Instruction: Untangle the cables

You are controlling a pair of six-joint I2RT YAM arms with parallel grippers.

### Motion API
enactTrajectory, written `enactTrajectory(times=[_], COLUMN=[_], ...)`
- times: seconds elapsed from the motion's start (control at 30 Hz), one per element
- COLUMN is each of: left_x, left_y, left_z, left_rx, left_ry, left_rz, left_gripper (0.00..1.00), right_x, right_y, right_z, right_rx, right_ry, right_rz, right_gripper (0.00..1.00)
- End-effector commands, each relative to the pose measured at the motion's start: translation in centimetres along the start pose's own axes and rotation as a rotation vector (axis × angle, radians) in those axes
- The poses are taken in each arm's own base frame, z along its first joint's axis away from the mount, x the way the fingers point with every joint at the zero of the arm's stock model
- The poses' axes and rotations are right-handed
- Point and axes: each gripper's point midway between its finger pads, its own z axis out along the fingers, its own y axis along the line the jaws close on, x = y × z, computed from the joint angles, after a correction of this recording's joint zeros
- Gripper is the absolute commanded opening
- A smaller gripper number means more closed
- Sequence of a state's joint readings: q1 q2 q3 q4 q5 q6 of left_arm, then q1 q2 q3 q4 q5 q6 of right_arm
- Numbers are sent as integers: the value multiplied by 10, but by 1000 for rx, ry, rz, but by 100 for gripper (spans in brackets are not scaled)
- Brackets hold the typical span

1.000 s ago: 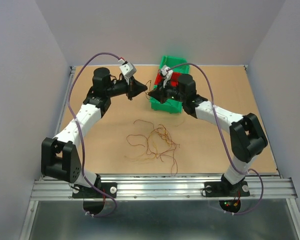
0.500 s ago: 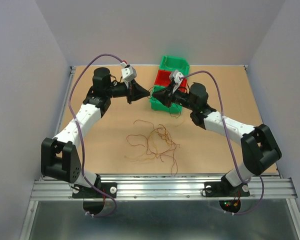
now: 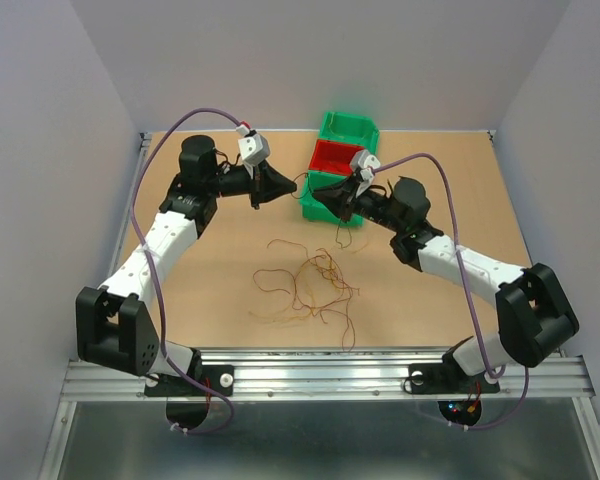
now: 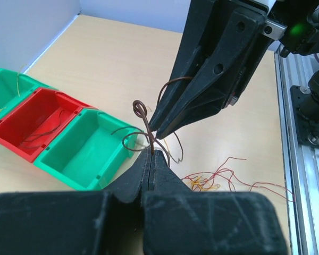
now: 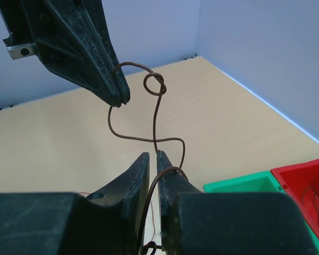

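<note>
Above the back of the counter point(image 3: 210, 290), in front of a row of bins, the two grippers met nearly tip to tip. The left gripper point(image 3: 285, 186) was clamped tight, its jaws pressed together with no gap, and one end of a brown cable point(image 5: 155, 122) came out from between its tips. The right gripper point(image 3: 322, 197) stood only a narrow slit apart. The same brown cable ran down into that slit, thinner than the gap, and I could not tell whether the jaws touched it.

The brown cable hung in the air between the two grippers, clear of the counter. From the top camera its long axis ran roughly left to right, across the short span from one gripper to the other. In the right wrist view it rose straight up out of the right gripper's slit to a small tight loop like a knot, then arched over to the left gripper's tips. A slack curl sagged below that span.

The remaining cables point(image 3: 315, 285) lay in a loose orange and brown tangle on the counter, nearer the arm bases and well apart from both grippers. Behind the grippers sat a green bin point(image 4: 85, 154), then a red bin point(image 4: 64, 101) with thin strands inside, then another green bin point(image 4: 2, 90).
</note>
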State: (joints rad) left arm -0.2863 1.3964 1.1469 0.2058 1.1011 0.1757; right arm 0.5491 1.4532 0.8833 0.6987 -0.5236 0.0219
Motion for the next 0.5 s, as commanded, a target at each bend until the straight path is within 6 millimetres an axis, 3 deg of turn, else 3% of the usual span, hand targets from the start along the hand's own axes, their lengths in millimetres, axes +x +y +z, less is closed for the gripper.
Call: enactTrajectory(times=[0.0, 0.27, 0.47], left_x=[-34, -33, -31], left_y=[-8, -14, -18], left_z=[-7, -6, -4], left_rx=[-3, 45, 82], left_ry=[-46, -43, -37], left_rz=[86, 73, 55], left_gripper=[0, 0, 0], right_x=[-24, -24, -27], right_y=[-4, -1, -4], right_z=[-6, -6, -2], right_rx=[23, 2, 7], right_ry=[-86, -105, -119], right_rz=[-96, -111, -129], right_gripper=[17, 25, 39])
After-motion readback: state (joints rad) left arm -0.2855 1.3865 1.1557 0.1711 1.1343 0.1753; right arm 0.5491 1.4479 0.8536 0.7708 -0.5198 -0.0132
